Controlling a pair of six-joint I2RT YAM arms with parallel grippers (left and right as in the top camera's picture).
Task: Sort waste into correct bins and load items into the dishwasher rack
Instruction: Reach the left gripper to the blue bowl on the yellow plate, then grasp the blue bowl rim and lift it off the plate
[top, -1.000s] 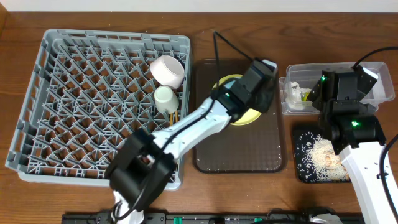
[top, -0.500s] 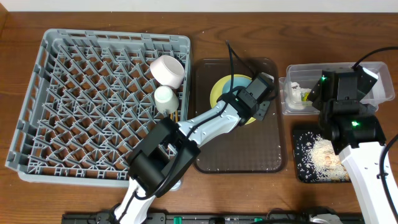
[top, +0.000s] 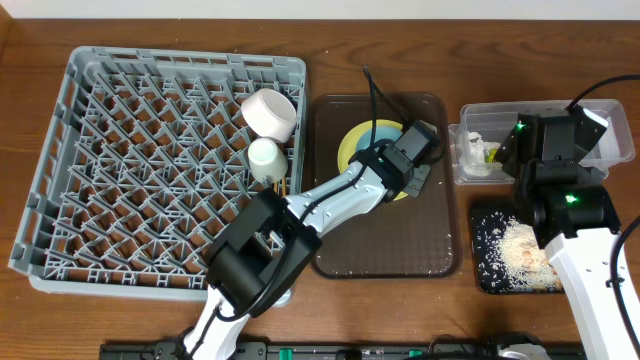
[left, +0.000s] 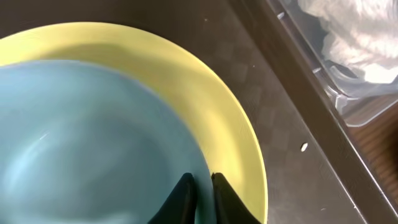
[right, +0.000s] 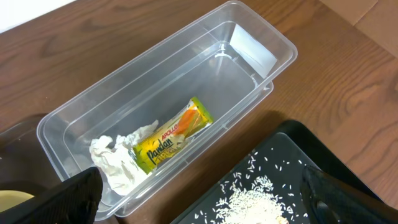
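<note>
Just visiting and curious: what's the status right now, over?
Left gripper shut on light blue cup rim, atop yellow plate. Right gripper open, empty, near clear tub. Nothing blocking.

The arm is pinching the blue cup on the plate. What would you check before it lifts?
1. Left gripper shut on the rim of the light blue cup: ok.
2. Grip firm enough to lift: cannot tell.
3. Yellow plate not caught in the pinch: cannot tell.
4. Room in the dishwasher rack: ok, many pegs are bare.
5. Right gripper open and out of the way, over the clear tub: ok.
</note>
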